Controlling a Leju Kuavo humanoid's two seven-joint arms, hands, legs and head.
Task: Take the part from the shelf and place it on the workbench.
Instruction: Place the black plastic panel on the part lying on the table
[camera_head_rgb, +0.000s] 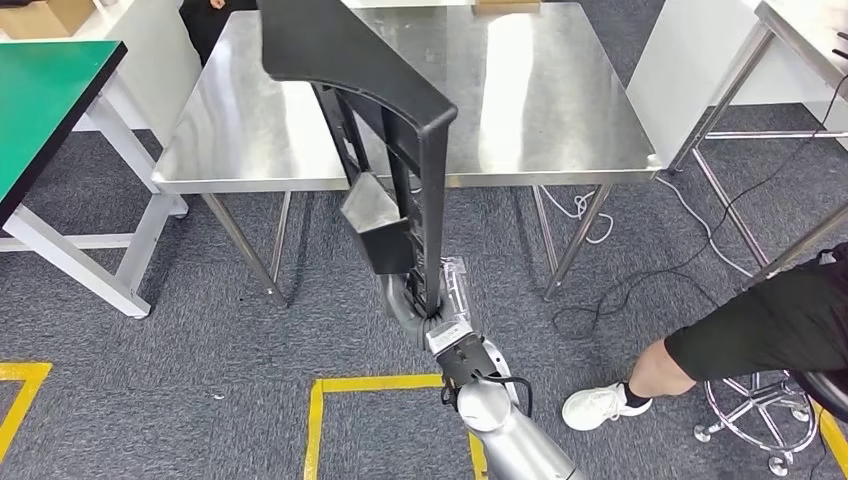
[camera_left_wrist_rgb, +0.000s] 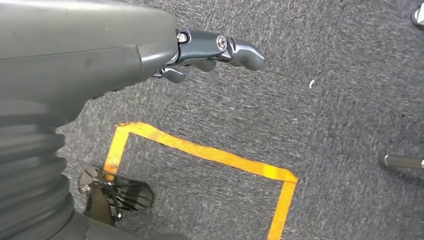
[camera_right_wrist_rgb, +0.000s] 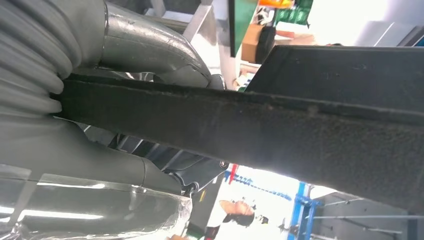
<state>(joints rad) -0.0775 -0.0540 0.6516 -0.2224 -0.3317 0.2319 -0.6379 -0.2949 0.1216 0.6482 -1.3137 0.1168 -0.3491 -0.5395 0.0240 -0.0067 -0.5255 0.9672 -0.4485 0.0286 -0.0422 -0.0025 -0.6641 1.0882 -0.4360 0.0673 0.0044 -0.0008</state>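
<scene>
A: What surface lies ahead?

B: A stainless-steel workbench (camera_head_rgb: 560, 110) on thin steel legs; its top is bare and shiny; grey carpet (camera_head_rgb: 180, 400) runs under it, marked with yellow floor tape (camera_head_rgb: 375, 383); a green-topped table (camera_head_rgb: 40, 95) stands at the left, a second steel table (camera_head_rgb: 800, 30) at the right; a black cable (camera_head_rgb: 700, 270) trails across the carpet.

A: And the part?

B: The long black plastic part (camera_head_rgb: 400, 110) is off the bench; the right hand (camera_head_rgb: 420, 300) grips its lower end, just short of the workbench's near edge, and the wide upper end reaches over the top; in the right wrist view the part's edge (camera_right_wrist_rgb: 280, 130) runs through the clasped hand.

A: The left hand?

B: The left hand (camera_left_wrist_rgb: 210, 52) hangs over the carpet, fingers loosely extended, holding nothing.

A: Anyone nearby? Any writing?

B: A seated person's leg (camera_head_rgb: 740, 340) on a stool (camera_head_rgb: 760, 410) at the right; I can read no lettering anywhere.
</scene>
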